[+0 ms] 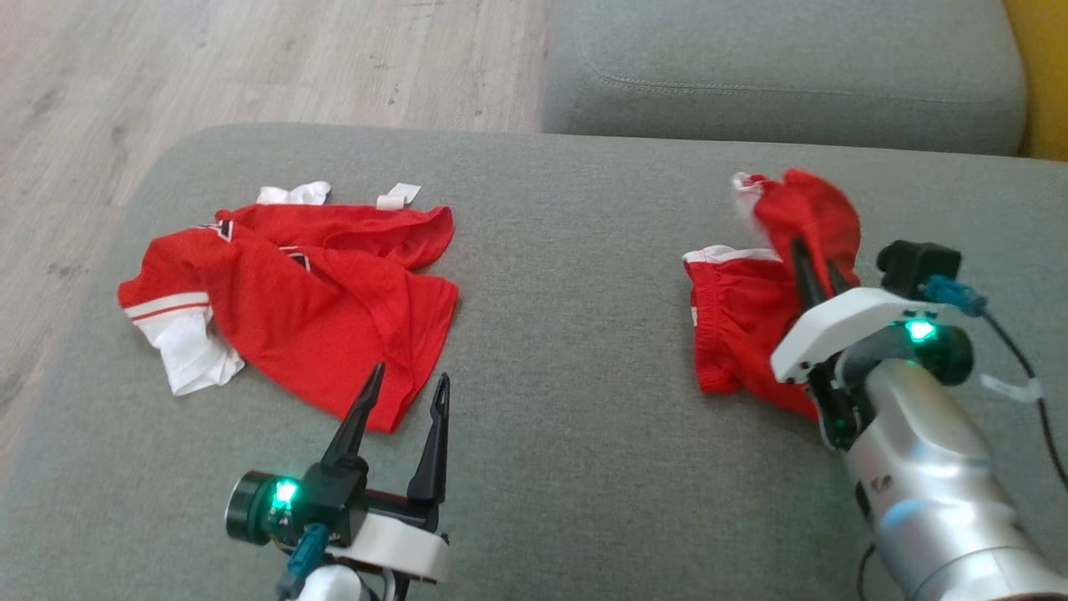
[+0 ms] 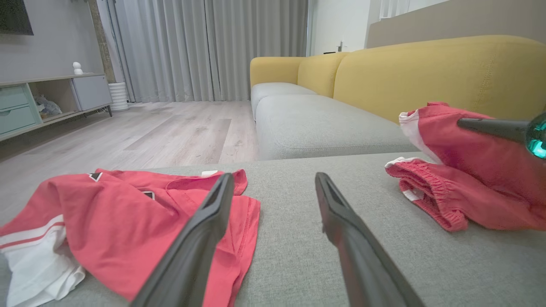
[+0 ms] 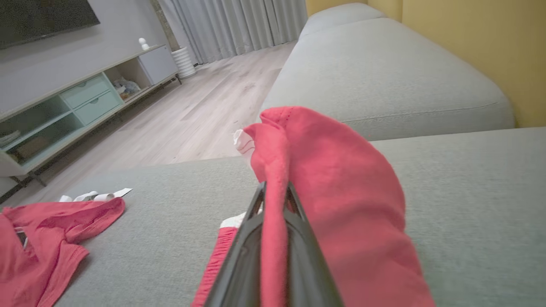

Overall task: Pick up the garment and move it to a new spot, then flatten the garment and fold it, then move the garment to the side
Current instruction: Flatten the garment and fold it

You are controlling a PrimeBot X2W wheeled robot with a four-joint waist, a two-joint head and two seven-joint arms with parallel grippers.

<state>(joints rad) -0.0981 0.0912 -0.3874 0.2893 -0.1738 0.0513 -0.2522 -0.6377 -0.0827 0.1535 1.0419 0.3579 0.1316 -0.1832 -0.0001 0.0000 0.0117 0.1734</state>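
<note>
**Grey seat cushion [image 1: 584, 434], red shorts [image 1: 738, 325] pinched by the right gripper [image 1: 813, 267]**

A broad grey fabric cushion filled the lower two thirds of the head view, with a second grey cushion [image 1: 784, 75] butting against it at the upper right. The red shorts, white at the trim and gathered at the waistband, sat at the right of centre in that frame. Their lower part lay bunched on the cushion, while a fold was lifted off it between the right gripper's two dark fingers. In the right wrist view those fingers stood clamped together on a ridge of red cloth, and the rest draped over to the right of them.

The left gripper [image 1: 405, 392] stood at the bottom centre-left of the head view, jaws spread wide and grasping nothing. Its tips were over the near hem of a red jersey [image 1: 317, 309]; whether they touched the cloth could not be told. The jersey, with white sleeve ends and stripes, lay crumpled on the left part of the cushion, well apart from the shorts.

Pale wood floor [image 1: 250, 58] ran across the upper left of the head view. The left wrist view showed a yellow sofa back [image 2: 426, 72] at the upper right, grey curtains [image 2: 192, 47] at the top centre and a low cabinet [image 2: 51, 98] with pale green drawers at the left edge.
</note>
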